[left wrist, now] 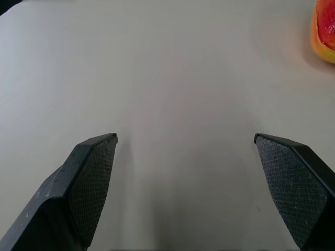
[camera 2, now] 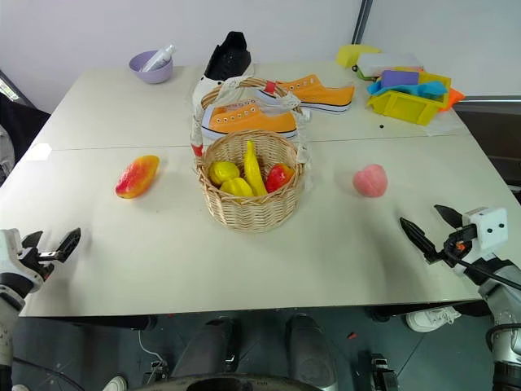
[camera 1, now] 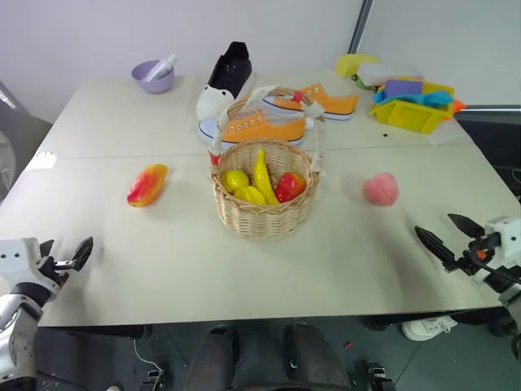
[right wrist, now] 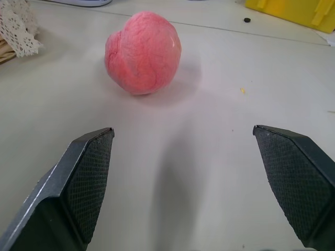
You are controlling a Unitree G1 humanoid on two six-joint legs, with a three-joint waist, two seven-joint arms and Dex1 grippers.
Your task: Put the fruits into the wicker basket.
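The wicker basket [camera 1: 264, 195] stands mid-table, holding a banana, lemons and a red apple. A red-orange mango [camera 1: 146, 185] lies on the table to its left. On the basket's right rests a pink peach [camera 1: 380, 189], seen close in the right wrist view [right wrist: 142, 52]. My left gripper [camera 1: 67, 256] hovers open at the table's near left edge, well short of the mango [left wrist: 325, 29]. My right gripper [camera 1: 447, 232] stands open near the right front edge, short of the peach, nothing between its fingers.
Orange sneakers [camera 1: 264, 124] and a black-and-white shoe [camera 1: 224, 80] lie just behind the basket. A purple bowl [camera 1: 153, 76] sits at the back left. A yellow plastic bin [camera 1: 411, 107] with coloured items is at the back right.
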